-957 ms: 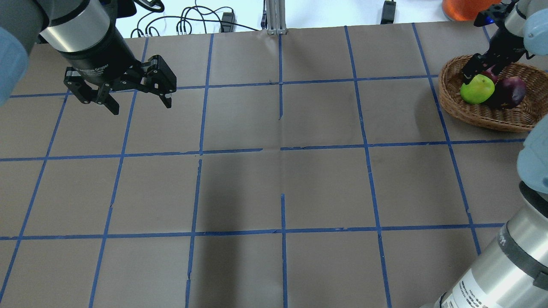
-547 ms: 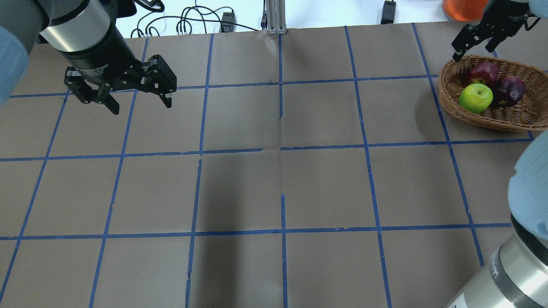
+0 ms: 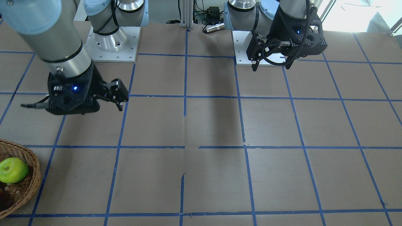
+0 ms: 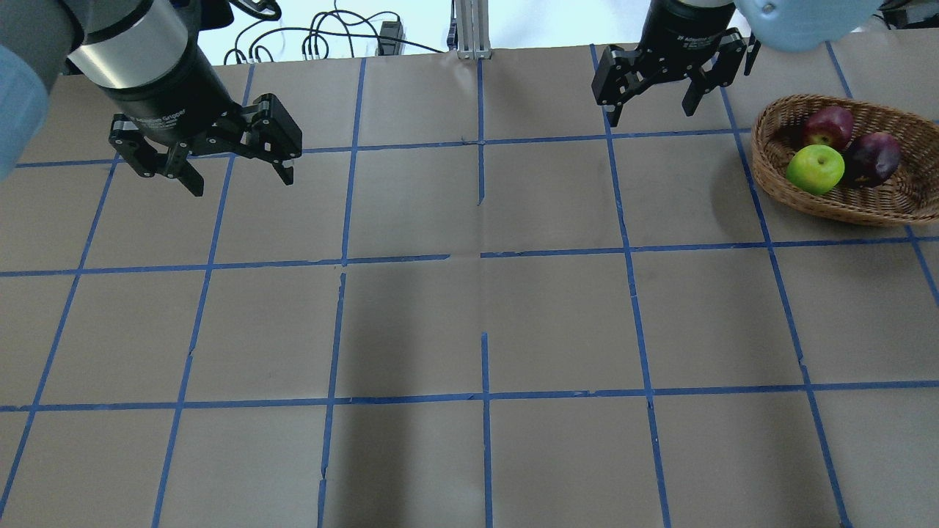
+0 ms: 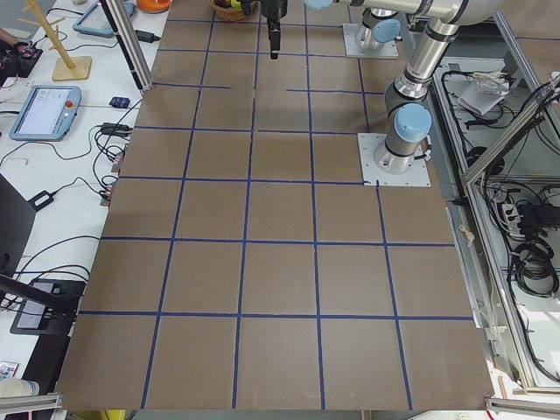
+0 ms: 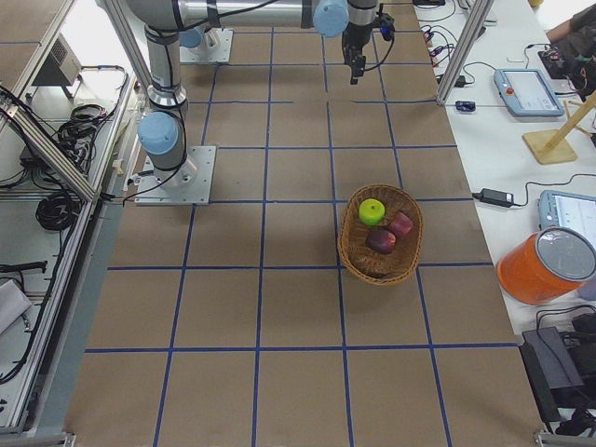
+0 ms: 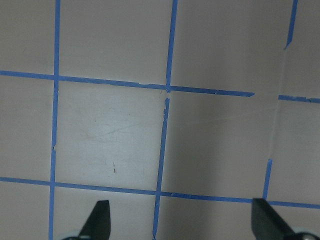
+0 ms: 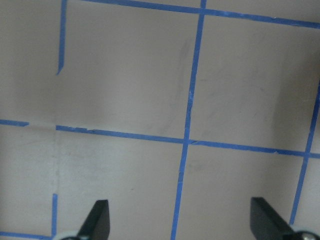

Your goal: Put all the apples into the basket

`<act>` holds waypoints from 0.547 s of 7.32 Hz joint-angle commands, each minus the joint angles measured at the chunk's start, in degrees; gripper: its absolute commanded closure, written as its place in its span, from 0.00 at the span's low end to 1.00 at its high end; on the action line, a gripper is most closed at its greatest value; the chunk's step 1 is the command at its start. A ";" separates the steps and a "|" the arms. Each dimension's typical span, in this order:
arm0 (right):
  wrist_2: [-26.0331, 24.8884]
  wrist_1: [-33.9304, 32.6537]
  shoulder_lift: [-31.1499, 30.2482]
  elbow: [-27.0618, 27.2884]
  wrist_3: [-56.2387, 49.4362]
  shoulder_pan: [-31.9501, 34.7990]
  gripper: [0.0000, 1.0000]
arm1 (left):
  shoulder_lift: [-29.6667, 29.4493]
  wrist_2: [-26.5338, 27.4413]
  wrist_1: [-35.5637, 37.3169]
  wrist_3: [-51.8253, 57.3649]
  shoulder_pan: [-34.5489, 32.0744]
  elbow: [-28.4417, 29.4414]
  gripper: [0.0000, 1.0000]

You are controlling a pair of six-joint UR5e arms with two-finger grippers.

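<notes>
The wicker basket (image 4: pixel 777 180) stands at the table's far right and holds all three apples: the lime green apple (image 4: pixel 814 169), the red apple (image 4: pixel 827 126) and the dark maroon apple (image 4: pixel 873 156). My right gripper (image 4: pixel 647 106) is open and empty, hanging in the air well to the left of the basket. My left gripper (image 4: pixel 242 185) is open and empty above the far left of the table. The front-facing view shows the basket (image 3: pixel 29 185) and green apple (image 3: pixel 12 170) at its bottom left. Both wrist views show only taped paper between open fingertips.
The table is brown paper with a blue tape grid (image 4: pixel 484 257). An orange container (image 6: pixel 545 265) and cables lie beyond the table's far edge. The basket also shows in the exterior right view (image 6: pixel 358 265).
My right gripper let go of the green apple in the basket, rose, and swung left away from the basket. The green apple settled in the basket. The left arm has not moved.
</notes>
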 commanded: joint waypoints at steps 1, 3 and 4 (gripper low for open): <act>-1.05 4.10 -5.19 2.09 0.36 -0.18 0.00 | 0.00 0.01 0.00 0.00 0.00 0.01 0.00; -0.27 4.39 -5.71 3.75 -2.89 -5.29 0.00 | 0.00 0.01 0.00 0.00 0.09 0.10 0.00; -0.79 1.24 -5.72 3.76 -2.38 -5.38 0.00 | 0.00 0.01 0.00 0.00 0.09 0.10 0.00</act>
